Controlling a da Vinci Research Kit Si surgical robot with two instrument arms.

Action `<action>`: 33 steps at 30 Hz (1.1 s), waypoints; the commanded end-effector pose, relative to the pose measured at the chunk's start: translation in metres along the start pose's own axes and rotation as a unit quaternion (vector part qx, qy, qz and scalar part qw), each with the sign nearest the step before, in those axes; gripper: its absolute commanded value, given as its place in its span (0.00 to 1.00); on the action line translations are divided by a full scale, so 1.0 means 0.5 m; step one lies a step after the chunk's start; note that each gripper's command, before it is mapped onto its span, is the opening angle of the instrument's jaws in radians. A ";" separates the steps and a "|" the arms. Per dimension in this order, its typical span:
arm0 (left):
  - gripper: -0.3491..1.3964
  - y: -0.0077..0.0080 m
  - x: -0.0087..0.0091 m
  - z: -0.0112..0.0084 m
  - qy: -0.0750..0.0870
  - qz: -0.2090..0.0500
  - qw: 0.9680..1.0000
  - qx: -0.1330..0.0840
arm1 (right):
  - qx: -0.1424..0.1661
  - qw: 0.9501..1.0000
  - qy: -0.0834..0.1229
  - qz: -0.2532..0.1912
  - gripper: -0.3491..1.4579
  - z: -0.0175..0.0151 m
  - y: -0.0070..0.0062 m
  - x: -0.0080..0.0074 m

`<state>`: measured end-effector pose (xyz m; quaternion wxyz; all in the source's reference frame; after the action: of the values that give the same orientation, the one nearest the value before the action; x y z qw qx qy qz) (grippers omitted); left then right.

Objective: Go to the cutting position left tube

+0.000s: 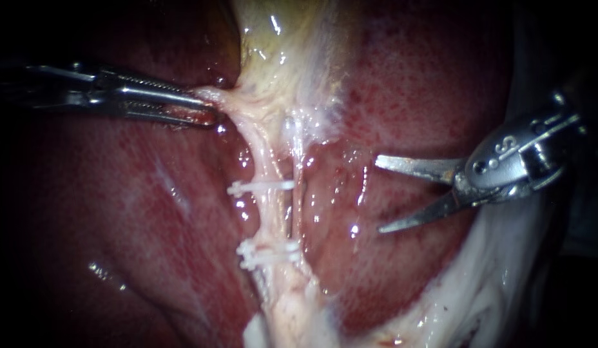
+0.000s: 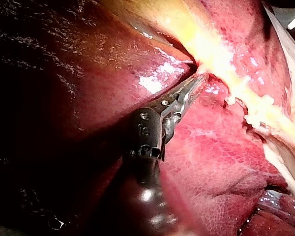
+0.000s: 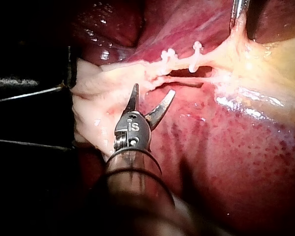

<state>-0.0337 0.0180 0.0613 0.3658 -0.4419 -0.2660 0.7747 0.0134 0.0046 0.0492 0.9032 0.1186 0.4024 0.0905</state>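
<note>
Gap between right instrument [image 1: 378,194], left tube [image 1: 265,161]

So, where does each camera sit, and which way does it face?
Endoscope view: close over the dark red liver, facing the pale clipped tube; left instrument grips pale tissue, right instrument with blades open.
Left wrist view: on the left arm, looking along its instrument to the gripped tissue.
Right wrist view: on the right arm, looking past its blades toward the tube.
Shared: white plastic clips, in all three.
</note>
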 end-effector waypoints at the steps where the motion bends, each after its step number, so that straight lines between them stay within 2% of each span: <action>1: 0.00 0.0003 0.0005 -0.0009 0.000 0.000 1.000 -0.001 | 0.002 1.000 0.001 0.000 0.98 0.0002 -0.0001 0.0002; 4: 0.00 0.0012 0.0028 -0.0041 -0.001 -0.004 1.000 -0.008 | 0.006 1.000 0.002 0.000 0.98 0.0004 -0.0001 0.0004; 8: 0.00 0.0025 0.0065 -0.0092 0.020 -0.010 1.000 -0.007 | 0.013 1.000 0.005 0.000 0.98 0.0006 -0.0001 0.0006; 12: 0.00 0.0041 0.0086 -0.0123 0.029 -0.006 1.000 -0.006 | 0.020 1.000 0.007 0.000 0.98 0.0010 -0.0001 0.0009; 18: 0.00 0.0053 0.0086 -0.0125 0.031 -0.004 0.999 -0.005 | 0.055 0.998 0.018 -0.003 0.97 0.0040 -0.0001 0.0028; 24: 0.00 0.0053 0.0084 -0.0124 0.031 -0.003 0.999 -0.004 | 0.080 0.996 0.022 0.028 0.96 0.0123 -0.0018 0.0046; 28: 0.00 0.0053 0.0082 -0.0123 0.031 -0.003 0.999 -0.004 | 0.098 0.994 0.022 0.043 0.96 0.0188 -0.0036 0.0039; 33: 0.00 0.0052 0.0080 -0.0122 0.032 -0.003 0.999 -0.004 | 0.126 0.990 0.019 0.065 0.95 0.0251 -0.0044 0.0011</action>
<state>-0.0306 0.0201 0.0546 0.3746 -0.4667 -0.2584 0.7584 0.0235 0.0008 0.0567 0.8645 0.2599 0.4185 0.0995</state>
